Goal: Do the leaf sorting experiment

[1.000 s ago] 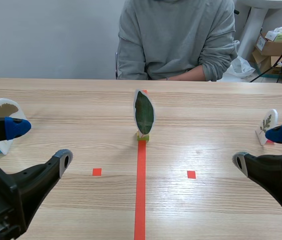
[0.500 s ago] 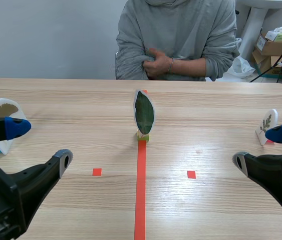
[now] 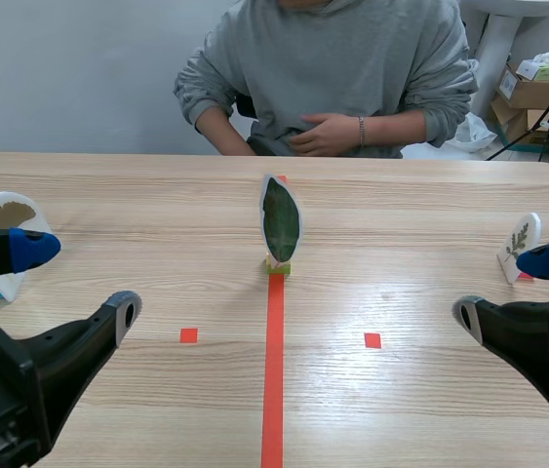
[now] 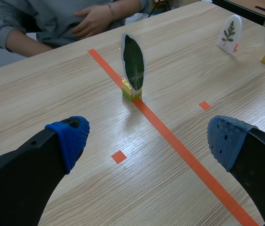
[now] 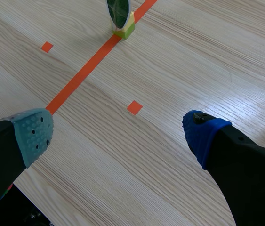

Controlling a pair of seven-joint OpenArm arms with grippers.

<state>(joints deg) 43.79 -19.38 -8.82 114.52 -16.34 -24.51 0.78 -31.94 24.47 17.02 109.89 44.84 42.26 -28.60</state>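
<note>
Sorting not begun: my left gripper (image 3: 80,281) and right gripper (image 3: 504,290) hang released, holding nothing, so next one must reach the upright leaf card (image 3: 281,220) mid bench (image 3: 401,214).

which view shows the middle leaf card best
The left wrist view: the leaf card stands whole and closest. The scene view shows it whole but farther off; the right wrist view cuts off its top.
</note>
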